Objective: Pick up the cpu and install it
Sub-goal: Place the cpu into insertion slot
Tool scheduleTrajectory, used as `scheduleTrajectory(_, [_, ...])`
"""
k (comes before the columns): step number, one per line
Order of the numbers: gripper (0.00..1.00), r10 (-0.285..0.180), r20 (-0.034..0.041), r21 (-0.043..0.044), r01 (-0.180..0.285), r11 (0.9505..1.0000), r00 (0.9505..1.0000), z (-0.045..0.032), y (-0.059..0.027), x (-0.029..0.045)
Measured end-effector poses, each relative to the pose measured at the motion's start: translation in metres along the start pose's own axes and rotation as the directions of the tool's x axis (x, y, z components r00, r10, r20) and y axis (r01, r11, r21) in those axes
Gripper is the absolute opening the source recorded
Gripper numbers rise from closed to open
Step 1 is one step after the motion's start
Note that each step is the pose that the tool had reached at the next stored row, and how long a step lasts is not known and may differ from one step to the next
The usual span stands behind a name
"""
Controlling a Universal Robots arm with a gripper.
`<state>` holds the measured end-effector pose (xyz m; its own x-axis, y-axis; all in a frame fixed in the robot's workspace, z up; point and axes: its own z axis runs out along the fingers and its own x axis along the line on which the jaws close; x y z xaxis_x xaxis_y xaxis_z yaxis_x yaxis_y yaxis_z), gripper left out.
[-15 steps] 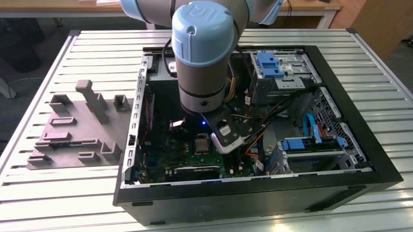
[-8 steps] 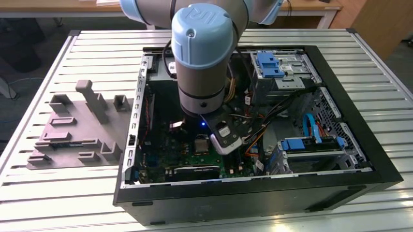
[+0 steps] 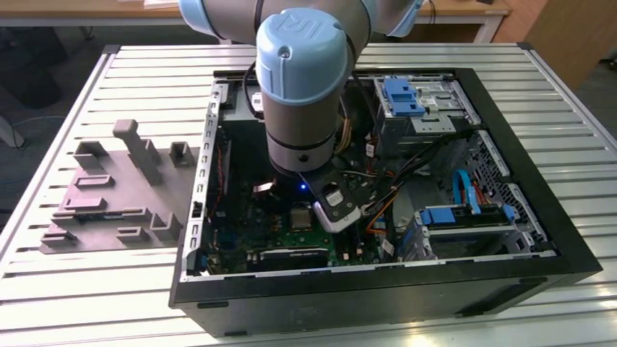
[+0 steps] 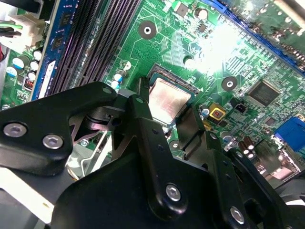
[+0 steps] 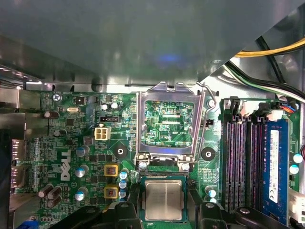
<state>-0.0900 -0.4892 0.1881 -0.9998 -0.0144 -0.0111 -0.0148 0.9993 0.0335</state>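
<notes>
Clearance is tight around the cpu (image 5: 163,200). The tool (image 5: 163,196) is clamped on it, black fingers (image 4: 142,107) pressed against two opposite edges of the flat, square chip. Its matte silvery lid lies at the dark-framed socket (image 4: 176,80); whether it is fully seated I cannot tell. Just beside it, the hinged silver load plate (image 5: 141,124) stands folded open. Long black memory slots (image 5: 240,162) run near one side of the socket, and small upright capacitors (image 5: 123,183) crowd the other. In the exterior view the arm (image 3: 299,94) reaches down into the middle of the open black computer case (image 3: 536,166), with cables (image 3: 424,155) close by. A grey moulded tray (image 3: 106,195) lies on the slatted metal table (image 3: 77,289) at the exterior view's left.
</notes>
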Motion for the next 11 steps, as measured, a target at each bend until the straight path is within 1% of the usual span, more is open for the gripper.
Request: scheduleTrajectory(11, [0.47,0.014,-0.0001,-0.0001,-0.014,0.9999,0.9999,-0.0002,0.0000,0.0000])
